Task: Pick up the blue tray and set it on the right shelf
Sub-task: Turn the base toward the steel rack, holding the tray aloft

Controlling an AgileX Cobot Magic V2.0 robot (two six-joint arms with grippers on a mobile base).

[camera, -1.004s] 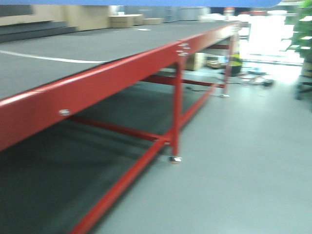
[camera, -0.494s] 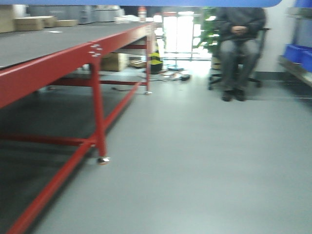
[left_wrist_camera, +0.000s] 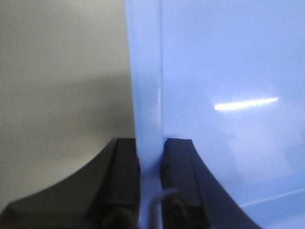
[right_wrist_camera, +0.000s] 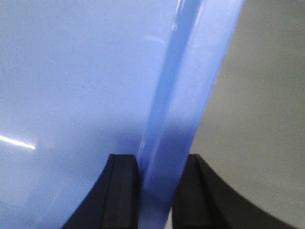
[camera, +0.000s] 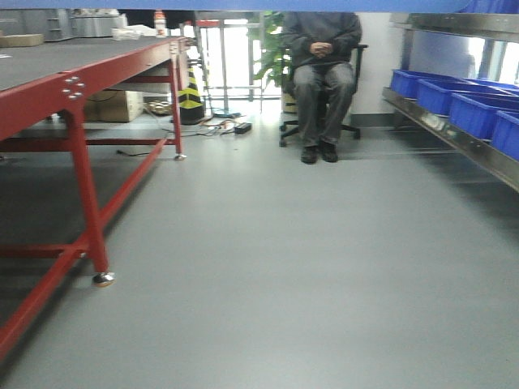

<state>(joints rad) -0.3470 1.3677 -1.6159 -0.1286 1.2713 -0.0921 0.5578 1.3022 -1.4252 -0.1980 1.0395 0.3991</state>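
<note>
Both grippers pinch the flared rim of the shallow light-blue glossy plastic tray (left_wrist_camera: pixel 228 71), your left gripper (left_wrist_camera: pixel 150 152) and right gripper (right_wrist_camera: pixel 157 164) each clamped on it. You hold it above the grey floor (camera: pixel 276 267). Your red-framed table (camera: pixel 81 81) stands left, the stainless steel shelf (camera: pixel 454 136) with dark-blue bins (camera: pixel 454 93) right, a seated person (camera: pixel 324 65) beyond.

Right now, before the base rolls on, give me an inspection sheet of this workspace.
Surface: grey floor; red table with a dark top on the left.
Job's things: blue tray carried, its edge across the top of the front view; right shelf along the right, not yet reached.
Clutter: dark-blue bins on the shelf; cardboard box under the table.
Grippers: left gripper shut on the tray's rim; right gripper likewise.
Cables: loose cables on the floor by a striped cone.
Surroundings: seated person ahead; plant behind.
</note>
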